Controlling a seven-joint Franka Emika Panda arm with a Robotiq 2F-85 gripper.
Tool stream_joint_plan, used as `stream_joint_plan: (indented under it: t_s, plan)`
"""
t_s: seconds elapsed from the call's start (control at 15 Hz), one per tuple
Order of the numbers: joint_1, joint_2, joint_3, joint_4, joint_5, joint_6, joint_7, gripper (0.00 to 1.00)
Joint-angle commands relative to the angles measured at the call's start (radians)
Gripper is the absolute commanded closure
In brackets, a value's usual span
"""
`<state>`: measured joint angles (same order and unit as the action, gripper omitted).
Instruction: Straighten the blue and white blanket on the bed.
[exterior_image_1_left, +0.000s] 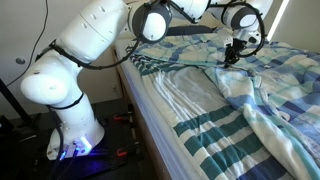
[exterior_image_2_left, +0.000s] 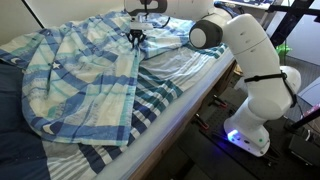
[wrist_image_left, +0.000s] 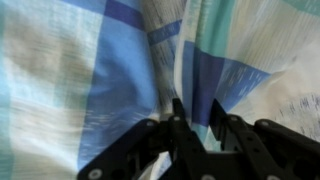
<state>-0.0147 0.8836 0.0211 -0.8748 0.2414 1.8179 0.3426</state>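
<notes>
The blanket (exterior_image_1_left: 275, 75) is a plaid cloth of light blue, darker blue and white squares. It lies rumpled and bunched over the bed's far half and also shows in an exterior view (exterior_image_2_left: 70, 80). The bed's teal-and-white striped sheet (exterior_image_1_left: 205, 130) is bare along the near side (exterior_image_2_left: 165, 95). My gripper (exterior_image_1_left: 232, 52) reaches over the bed and points down onto a raised fold of the blanket (exterior_image_2_left: 135, 40). In the wrist view the two fingers (wrist_image_left: 197, 118) stand close together with a ridge of the blue blanket (wrist_image_left: 120, 70) between them.
The white robot base (exterior_image_1_left: 70, 120) stands on the floor beside the bed's long edge (exterior_image_2_left: 255, 110). A dark pillow (exterior_image_2_left: 12, 115) lies at one end of the bed. Cables and dark stands surround the base.
</notes>
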Motion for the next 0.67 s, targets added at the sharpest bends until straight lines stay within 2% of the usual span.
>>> stream_joint_plan:
  t_s: [0.0,0.2,0.6]
  plan:
    - [0.003,0.024,0.003,0.063,0.0,-0.028,0.01,0.99]
    - [0.004,0.005,0.022,0.06,0.006,-0.011,-0.047,1.0]
    - [0.038,-0.173,0.061,-0.027,-0.024,-0.05,-0.302,0.98]
